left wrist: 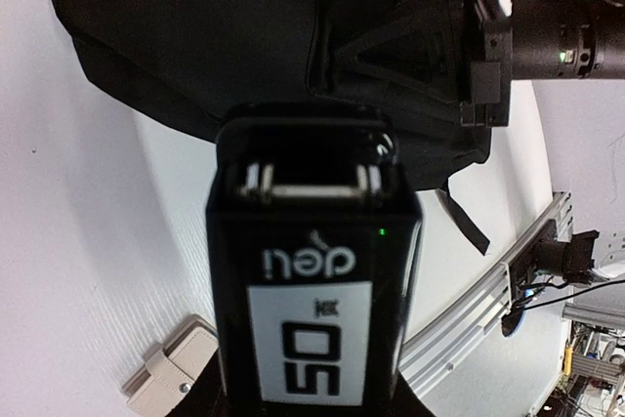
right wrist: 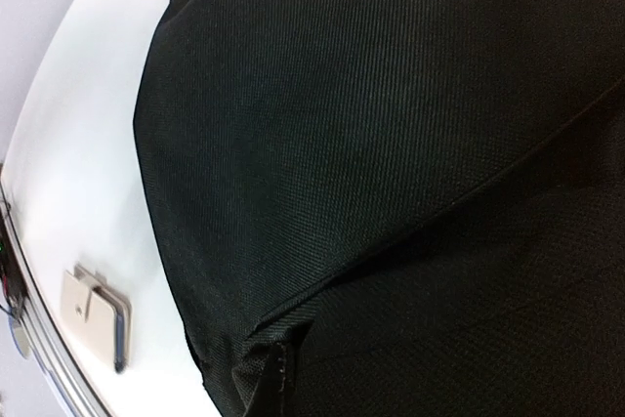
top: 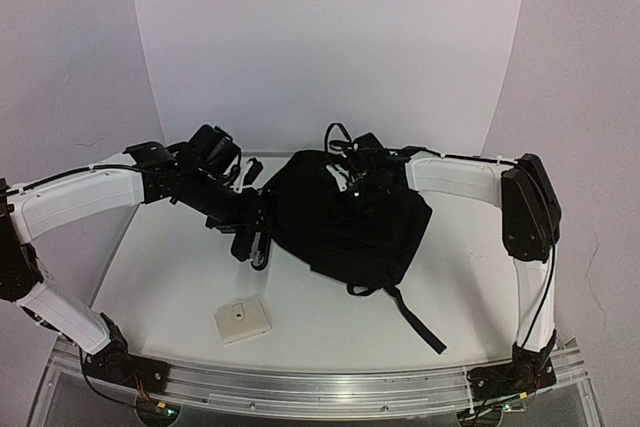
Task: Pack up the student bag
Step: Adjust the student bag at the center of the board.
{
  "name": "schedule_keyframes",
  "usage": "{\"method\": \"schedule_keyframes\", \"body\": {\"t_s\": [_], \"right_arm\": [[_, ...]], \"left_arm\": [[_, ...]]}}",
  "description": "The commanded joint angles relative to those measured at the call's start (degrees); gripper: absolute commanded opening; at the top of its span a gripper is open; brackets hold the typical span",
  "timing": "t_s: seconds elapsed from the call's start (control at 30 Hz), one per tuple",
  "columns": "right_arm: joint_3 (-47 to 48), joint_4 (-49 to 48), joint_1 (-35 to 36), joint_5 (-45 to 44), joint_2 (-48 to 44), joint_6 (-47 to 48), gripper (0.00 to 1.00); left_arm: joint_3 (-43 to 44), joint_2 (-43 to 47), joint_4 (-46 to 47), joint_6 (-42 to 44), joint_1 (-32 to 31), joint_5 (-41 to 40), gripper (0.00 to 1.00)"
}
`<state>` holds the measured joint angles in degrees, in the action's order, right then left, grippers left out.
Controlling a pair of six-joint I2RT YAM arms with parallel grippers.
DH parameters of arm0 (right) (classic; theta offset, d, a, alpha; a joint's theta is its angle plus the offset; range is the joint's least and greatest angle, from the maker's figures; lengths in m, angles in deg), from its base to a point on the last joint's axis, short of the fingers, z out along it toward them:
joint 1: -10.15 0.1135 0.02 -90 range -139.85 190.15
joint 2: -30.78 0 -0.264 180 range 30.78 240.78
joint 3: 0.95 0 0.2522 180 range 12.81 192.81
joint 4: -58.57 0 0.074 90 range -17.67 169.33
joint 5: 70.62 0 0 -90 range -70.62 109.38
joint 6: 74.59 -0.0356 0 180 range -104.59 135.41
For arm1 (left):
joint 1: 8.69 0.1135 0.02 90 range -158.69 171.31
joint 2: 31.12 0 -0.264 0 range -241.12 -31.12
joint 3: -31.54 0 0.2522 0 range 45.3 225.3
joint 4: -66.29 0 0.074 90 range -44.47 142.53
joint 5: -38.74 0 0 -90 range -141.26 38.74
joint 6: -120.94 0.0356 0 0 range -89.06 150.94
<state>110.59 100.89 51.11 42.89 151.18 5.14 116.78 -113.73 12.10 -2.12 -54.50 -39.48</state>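
Left gripper [top: 248, 235] is clamped on the black stapler [left wrist: 312, 290], nose aimed at the bag's left edge and just beside it. Small beige case [top: 242, 320] sits on the table [top: 170, 272] nearer the arm bases, apart from both, flap closed.

Student bag [top: 350, 222] lies slumped mid-table, one strap trailing toward the near right. No view shows an open mouth, so I can't see the contents.

Right gripper [left wrist: 327, 65] is on top of the bag, fingers closed at a seam. Can't tell if it has fabric or a zip pull.

My read: the stapler only goes in once the mouth gapes. Right should lift that edge up and away. Left then feeds the stapler in low, nose-first, and lets go inside. Risk is shoving the soft bag along instead of entering it.
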Motion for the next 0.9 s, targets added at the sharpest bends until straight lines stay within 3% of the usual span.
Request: {"method": "schedule_keyframes", "body": {"t_s": [0.0, 0.13, 0.27, 0.33, 0.43, 0.5, 0.73, 0.87], "right_arm": [[-5.25, 4.42, 3.49, 4.24, -5.35, 10.40, 0.00], [-8.61, 12.05, 4.79, 2.90, -8.49, 20.18, 0.00], [-10.80, 15.32, 4.76, -5.06, -11.86, 26.72, 0.00], [-9.87, 15.66, 4.56, -7.75, -13.14, 26.27, 0.21], [-6.74, 15.51, 4.12, -7.30, -15.25, 22.71, 0.59], [-4.55, 15.28, 3.34, -6.02, -16.72, 20.68, 0.66], [-2.15, 12.30, -2.23, -10.23, -17.91, 12.59, 0.62], [-4.10, 10.66, -3.84, -17.29, -15.70, 8.47, 0.41]], "left_arm": [[1.45, 3.13, 3.32, 0.09, 0.73, 0.27, 0.00], [2.04, 1.87, 3.96, 0.57, 1.26, 1.35, 0.00], [2.62, 0.39, 4.84, 1.17, 1.66, 2.36, 0.00], [2.75, -0.44, 5.43, 1.33, 1.83, 2.98, 0.00], [3.22, -1.37, 5.88, 1.58, 2.01, 3.53, 0.00], [3.58, -1.76, 6.01, 1.60, 2.06, 3.93, 0.00], [3.55, -0.92, 6.09, 1.54, 2.04, 3.62, 0.00], [3.56, -0.91, 6.30, 1.46, 2.04, 3.69, 0.00]]}}
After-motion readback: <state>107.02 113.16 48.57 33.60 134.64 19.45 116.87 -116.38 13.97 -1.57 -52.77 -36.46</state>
